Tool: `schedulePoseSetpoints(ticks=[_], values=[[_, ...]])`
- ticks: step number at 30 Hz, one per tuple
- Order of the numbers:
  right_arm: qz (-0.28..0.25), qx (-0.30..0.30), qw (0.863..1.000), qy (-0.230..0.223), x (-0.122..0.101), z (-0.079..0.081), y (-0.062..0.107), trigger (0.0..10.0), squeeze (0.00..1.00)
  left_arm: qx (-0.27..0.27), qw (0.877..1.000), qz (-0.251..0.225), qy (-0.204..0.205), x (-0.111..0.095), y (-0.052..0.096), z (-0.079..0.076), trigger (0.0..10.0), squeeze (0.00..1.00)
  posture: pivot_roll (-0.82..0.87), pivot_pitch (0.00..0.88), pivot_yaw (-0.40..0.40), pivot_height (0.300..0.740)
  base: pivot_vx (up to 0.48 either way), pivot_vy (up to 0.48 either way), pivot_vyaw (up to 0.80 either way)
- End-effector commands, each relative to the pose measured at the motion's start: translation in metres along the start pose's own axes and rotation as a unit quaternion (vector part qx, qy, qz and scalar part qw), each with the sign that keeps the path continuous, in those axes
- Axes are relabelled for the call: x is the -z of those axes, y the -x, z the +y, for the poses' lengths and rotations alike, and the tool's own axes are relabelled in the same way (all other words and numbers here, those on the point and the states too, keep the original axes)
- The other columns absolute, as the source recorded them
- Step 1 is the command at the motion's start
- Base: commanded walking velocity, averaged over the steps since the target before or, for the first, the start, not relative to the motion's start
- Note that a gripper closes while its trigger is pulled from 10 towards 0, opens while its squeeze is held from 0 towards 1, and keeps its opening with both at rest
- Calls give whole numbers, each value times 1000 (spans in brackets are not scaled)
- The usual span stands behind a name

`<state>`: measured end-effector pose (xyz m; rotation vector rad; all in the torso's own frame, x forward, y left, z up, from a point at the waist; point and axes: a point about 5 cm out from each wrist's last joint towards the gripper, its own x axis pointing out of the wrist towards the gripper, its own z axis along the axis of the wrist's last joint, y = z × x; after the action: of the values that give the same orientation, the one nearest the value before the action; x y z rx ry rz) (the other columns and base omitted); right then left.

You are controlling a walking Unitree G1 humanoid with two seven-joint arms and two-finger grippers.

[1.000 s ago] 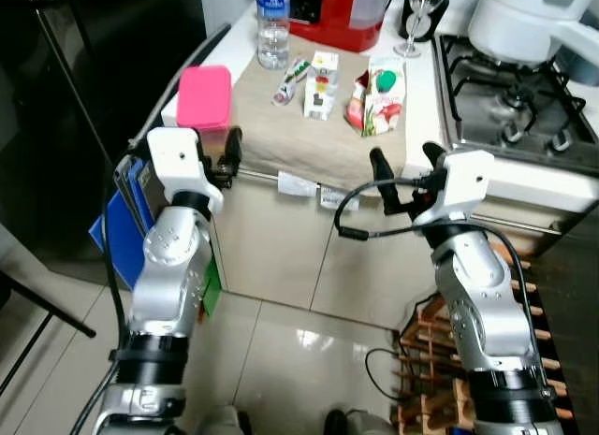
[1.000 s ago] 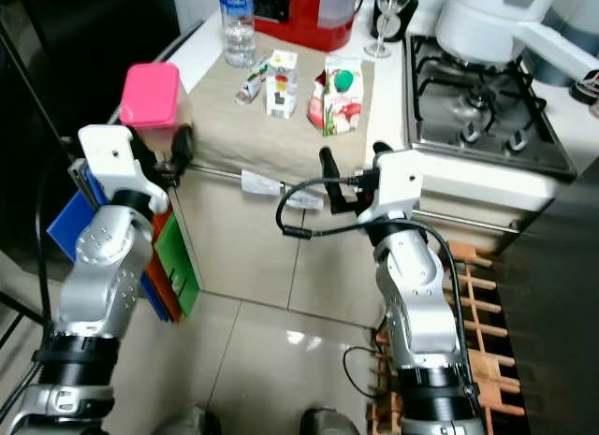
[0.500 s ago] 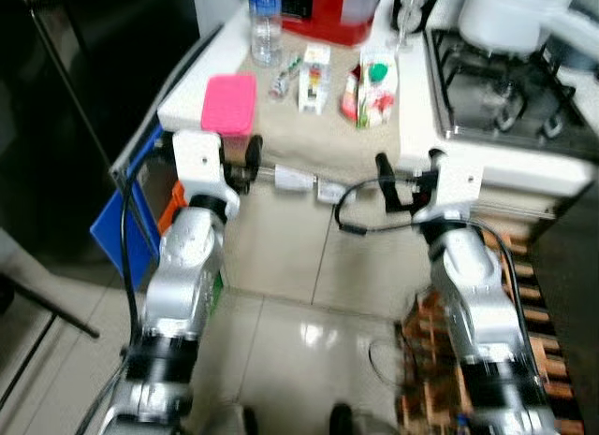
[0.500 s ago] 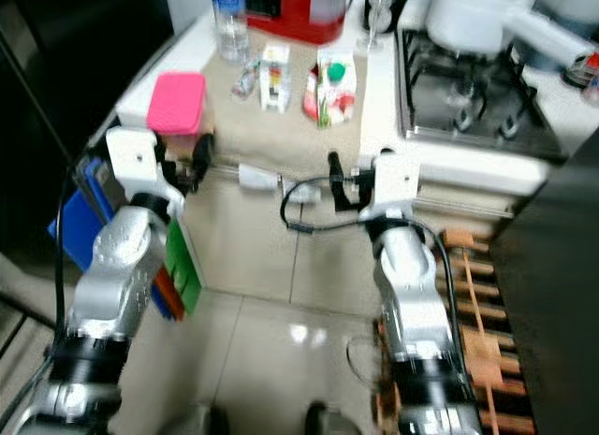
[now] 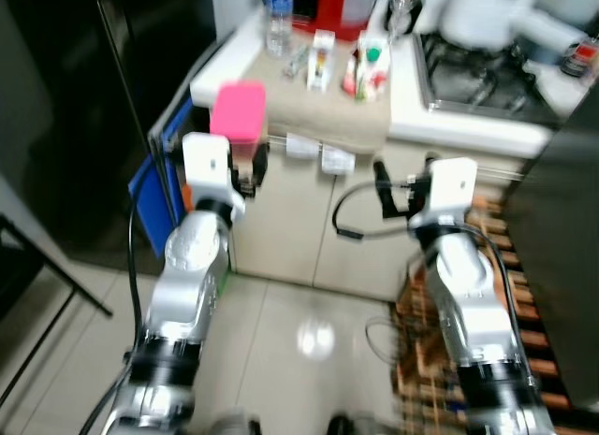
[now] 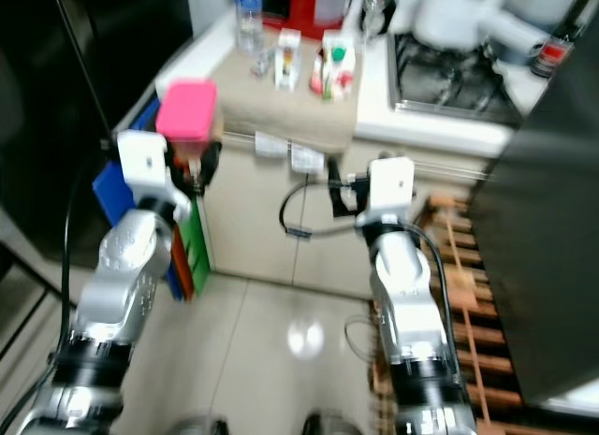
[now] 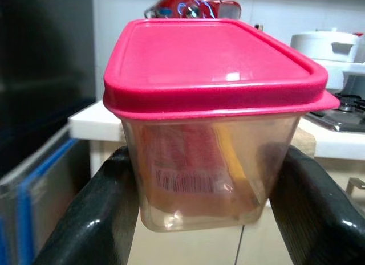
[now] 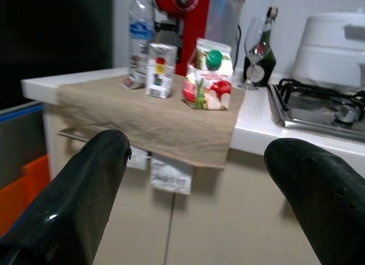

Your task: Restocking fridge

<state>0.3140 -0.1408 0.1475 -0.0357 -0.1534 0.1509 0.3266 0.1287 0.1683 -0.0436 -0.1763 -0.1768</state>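
left gripper (image 7: 208,219): clamped on pink-lidded clear food container (image 7: 214,122), held between its fingers | right gripper (image 8: 199,179): fingers spread wide, empty | juice carton (image 8: 207,74): ahead of it on cloth-covered counter (image 8: 154,108)

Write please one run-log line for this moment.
task: restocking fridge | left tool: shut on pink-lidded container, lifted off counter | right tool: open, empty | cartons, bottle on counter
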Motion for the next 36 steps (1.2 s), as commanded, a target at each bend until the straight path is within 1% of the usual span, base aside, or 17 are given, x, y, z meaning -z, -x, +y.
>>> schedulePoseSetpoints(ticks=[1,9,11,14,17,22,36], values=[[-3,-1,1000,4,-2,-1,-1,10000,0,7,1000,1,0,0,0,-3,10000,0,-57,0,-8,740,-289,0,0],[-3,0,1000,7,-1,-2,-1,10000,0,10,1000,3,-1,1,-1,-5,10000,0,-59,0,-6,740,-296,0,0],[-2,1,1000,7,-1,-2,-1,10000,0,12,1000,4,-2,3,0,-6,10000,0,-60,0,-5,740,0,0,0],[-2,4,1000,9,0,-4,0,10000,0,19,1000,-3,13,3,3,-6,10000,0,-62,0,-5,740,0,0,0],[-1,7,1000,11,0,-6,0,10000,0,29,999,-3,14,5,6,-8,10000,0,-64,0,-5,740,0,0,0],[-1,9,1000,14,0,-6,0,10000,0,39,999,0,17,6,6,-13,10000,0,-69,0,-1,740,0,-472,0],[-1,15,1000,19,1,-8,1,10000,0,53,998,-4,25,5,7,-17,10000,0,-74,0,6,740,0,-471,0]])
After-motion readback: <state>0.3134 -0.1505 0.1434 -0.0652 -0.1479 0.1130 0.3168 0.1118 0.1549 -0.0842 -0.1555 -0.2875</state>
